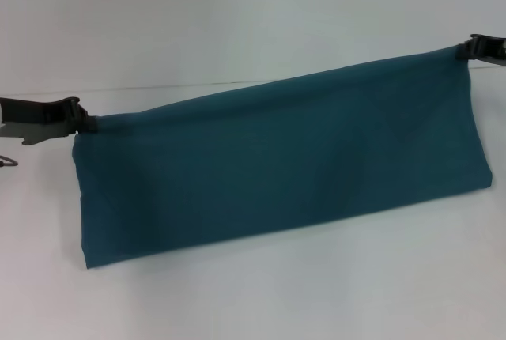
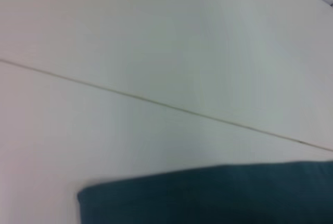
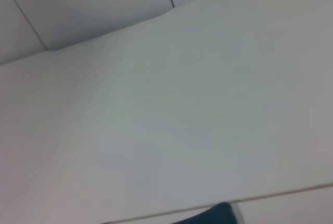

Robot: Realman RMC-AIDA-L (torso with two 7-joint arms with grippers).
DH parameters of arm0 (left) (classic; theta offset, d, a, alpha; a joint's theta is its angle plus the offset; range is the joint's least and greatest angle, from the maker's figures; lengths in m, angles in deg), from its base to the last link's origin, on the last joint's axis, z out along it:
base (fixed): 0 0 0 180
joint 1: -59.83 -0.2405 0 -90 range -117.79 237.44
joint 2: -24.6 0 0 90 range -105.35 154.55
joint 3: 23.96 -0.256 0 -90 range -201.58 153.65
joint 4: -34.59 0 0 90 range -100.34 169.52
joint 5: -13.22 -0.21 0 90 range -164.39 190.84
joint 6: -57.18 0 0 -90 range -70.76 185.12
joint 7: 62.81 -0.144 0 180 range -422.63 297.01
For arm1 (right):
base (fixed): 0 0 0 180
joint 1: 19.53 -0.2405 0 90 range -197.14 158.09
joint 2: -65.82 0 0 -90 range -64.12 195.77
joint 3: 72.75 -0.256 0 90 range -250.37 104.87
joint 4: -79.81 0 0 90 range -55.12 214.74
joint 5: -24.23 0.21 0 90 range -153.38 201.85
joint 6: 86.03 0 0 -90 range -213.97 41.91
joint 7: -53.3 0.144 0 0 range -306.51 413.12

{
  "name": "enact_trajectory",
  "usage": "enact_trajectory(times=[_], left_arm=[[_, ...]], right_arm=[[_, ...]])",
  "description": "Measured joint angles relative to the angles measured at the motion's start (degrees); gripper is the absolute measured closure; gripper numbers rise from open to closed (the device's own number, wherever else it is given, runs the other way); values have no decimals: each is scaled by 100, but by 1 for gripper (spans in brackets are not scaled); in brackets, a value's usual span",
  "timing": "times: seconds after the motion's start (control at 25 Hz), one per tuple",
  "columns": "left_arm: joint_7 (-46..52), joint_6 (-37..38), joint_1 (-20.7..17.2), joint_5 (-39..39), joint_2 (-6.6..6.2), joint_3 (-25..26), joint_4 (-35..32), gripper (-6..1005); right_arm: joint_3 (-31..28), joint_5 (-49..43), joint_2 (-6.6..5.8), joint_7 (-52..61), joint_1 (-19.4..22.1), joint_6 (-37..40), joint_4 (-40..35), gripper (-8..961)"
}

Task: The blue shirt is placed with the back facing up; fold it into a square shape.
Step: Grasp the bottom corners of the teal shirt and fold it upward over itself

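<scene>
We see the blue shirt [image 1: 277, 170] folded into a long band and held up by its top edge, stretched between our two arms. Our left end effector [image 1: 85, 122] is clamped on the top corner of the band toward the left edge of the surface [image 1: 253, 300], and our right end effector [image 1: 466, 52] is clamped on the opposite top corner, toward the far right corner of the surface. The top edge runs taut between the two grips and slopes, the right end sitting higher and farther back than the left. The rest of the cloth hangs and drapes down from that edge, its lower edge appearing to rest on the white surface near the middle, though we cannot tell how much of it touches. In the left wrist view a corner of the blue shirt [image 2: 218, 195] shows against the white surface [image 2: 156, 52], and in the right wrist view only a small tip of the blue shirt [image 3: 218, 214] shows
</scene>
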Motion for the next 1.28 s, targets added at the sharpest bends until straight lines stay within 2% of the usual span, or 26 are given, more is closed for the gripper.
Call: enact_trajectory(times=[0.4,0.88,1.28], left_arm=[[-42,-747,19,-6,65,-110,216,993],[2,-1410,220,-5,68,-183,610,992],[7,-1643,283,38,93,-175,740,992]], right_arm=[[828,-5,87,2,-271,-1359,652,908],[977,-82,119,1,-415,-1697,847,908],[1002,-79,109,-1,-429,-1768,855,908]])
